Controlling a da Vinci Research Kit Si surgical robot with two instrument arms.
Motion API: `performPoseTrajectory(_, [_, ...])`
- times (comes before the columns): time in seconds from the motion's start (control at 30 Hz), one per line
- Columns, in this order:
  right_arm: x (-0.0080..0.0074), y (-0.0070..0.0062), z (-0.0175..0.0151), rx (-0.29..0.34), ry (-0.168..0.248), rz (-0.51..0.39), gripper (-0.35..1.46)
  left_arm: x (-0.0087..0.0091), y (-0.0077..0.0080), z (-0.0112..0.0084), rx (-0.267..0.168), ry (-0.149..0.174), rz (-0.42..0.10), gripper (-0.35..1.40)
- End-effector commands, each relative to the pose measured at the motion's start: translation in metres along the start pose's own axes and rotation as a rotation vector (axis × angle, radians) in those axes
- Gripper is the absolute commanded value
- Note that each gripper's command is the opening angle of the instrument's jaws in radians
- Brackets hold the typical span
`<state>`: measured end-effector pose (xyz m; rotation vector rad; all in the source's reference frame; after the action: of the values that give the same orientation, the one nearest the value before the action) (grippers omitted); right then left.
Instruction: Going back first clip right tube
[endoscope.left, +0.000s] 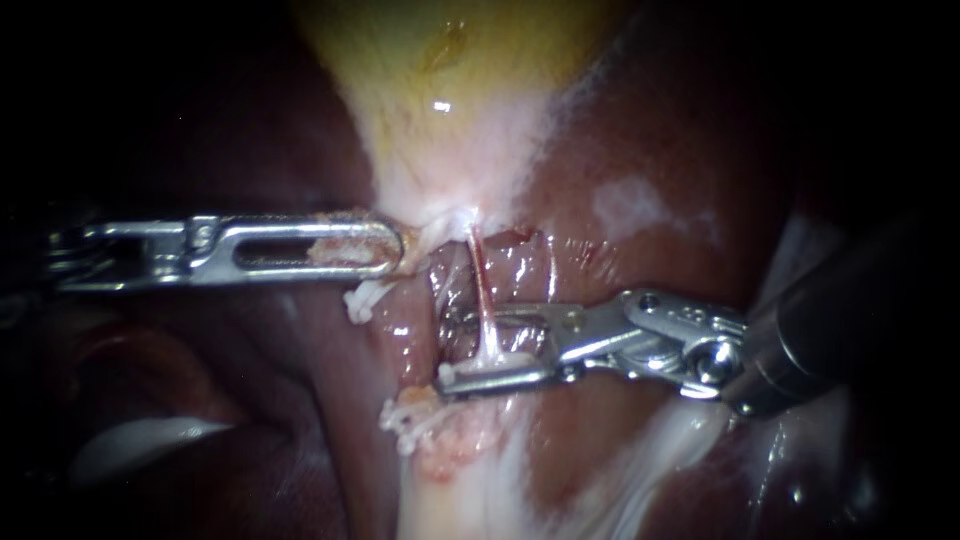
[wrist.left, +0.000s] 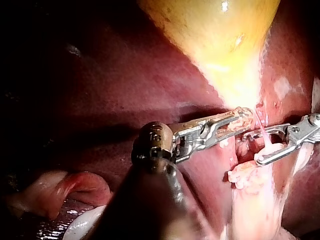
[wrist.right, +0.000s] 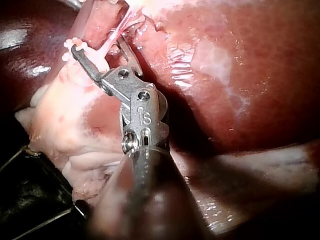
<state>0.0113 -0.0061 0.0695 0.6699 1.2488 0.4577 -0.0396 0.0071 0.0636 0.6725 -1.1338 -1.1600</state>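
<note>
My left tool (endoscope.left: 385, 250) comes in level across the liver (endoscope.left: 660, 150). Its jaws lie together, clamped on the pale tissue where the gallbladder (endoscope.left: 450, 90) narrows to its neck. Shreds of tissue cling to the jaw tips. In the left wrist view the same tool (wrist.left: 244, 119) grips just beside the yellow gallbladder's narrow end.

My right tool (endoscope.left: 445, 348) reaches in over the liver's glistening surface, and its jaws stand apart. A thin pink-white tube (endoscope.left: 480, 285) runs down from the gallbladder's neck and crosses the gap between them. It passes the upper jaw and ends against the lower one. A whitish piece (endoscope.left: 500, 358) lies along the lower jaw where the tube meets it. It may be the clip, but I cannot make it out well enough to say. Pale lumpy tissue (endoscope.left: 430, 440) sits just beneath the lower jaw. The two tools are near each other without touching.
</note>
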Motion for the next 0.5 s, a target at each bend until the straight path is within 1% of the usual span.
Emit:
performPoseTrajectory(0.03, [0.0001,-0.0002,-0.0002,0.010,-0.001,0.000,0.50,0.0000,0.0000,0.0000,0.000,0.000,0.000,-0.35])
performPoseTrajectory(0.23, [0.0001,-0.0018,-0.0004,0.056,-0.005,-0.015,0.50,0.0000,0.0000,-0.0001,0.000,0.000,0.000,-0.35])
performPoseTrajectory(0.33, [0.0001,-0.0024,-0.0003,0.068,-0.006,-0.023,0.50,0.0000,0.0000,-0.0002,0.000,0.000,0.000,-0.35])
performPoseTrajectory(0.4, [0.0002,-0.0025,-0.0002,0.068,-0.006,-0.029,0.50,0.0000,0.0000,-0.0002,0.000,0.000,0.000,-0.35])
performPoseTrajectory(0.5, [0.0001,-0.0020,-0.0003,0.069,-0.006,-0.040,0.50,0.0000,0.0000,-0.0002,0.000,0.000,0.000,-0.35])
